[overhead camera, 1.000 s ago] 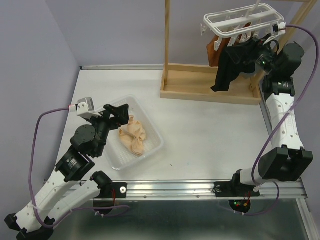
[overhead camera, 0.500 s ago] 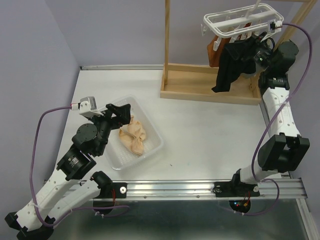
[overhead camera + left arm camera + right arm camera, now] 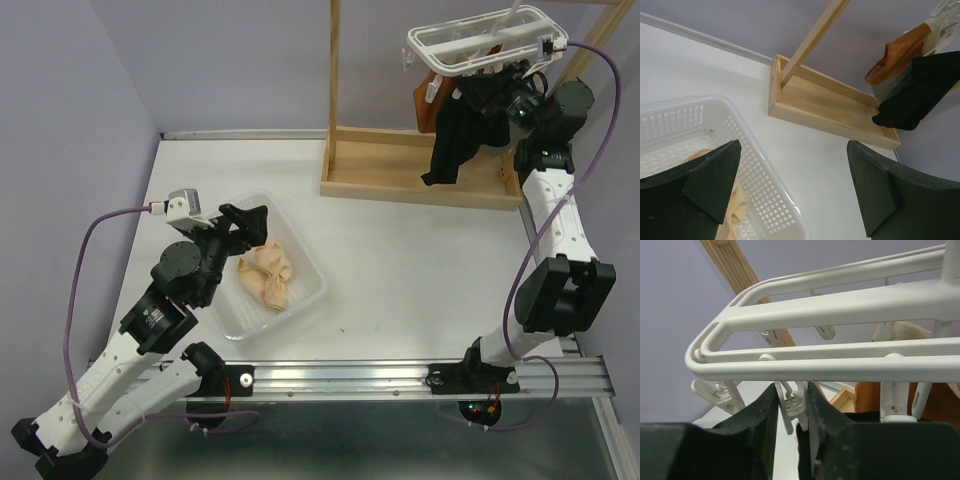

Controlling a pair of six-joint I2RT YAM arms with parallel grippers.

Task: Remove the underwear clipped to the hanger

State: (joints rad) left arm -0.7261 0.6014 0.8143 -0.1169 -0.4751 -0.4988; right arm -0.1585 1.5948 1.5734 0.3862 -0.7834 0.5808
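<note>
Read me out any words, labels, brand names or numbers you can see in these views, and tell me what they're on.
No text can be read in any view.
The hanger, the white basket and the wooden stand carry no visible print.
The small lit dots at the table's near edge are lights, not characters.

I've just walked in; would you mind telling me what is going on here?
The right pincer is up at the white hanger, clamped around a clip peg by the black underwear, which is not yet off the hanger. The left pincer hovers open over the basket, where a cream-beige garment already lies.
</note>
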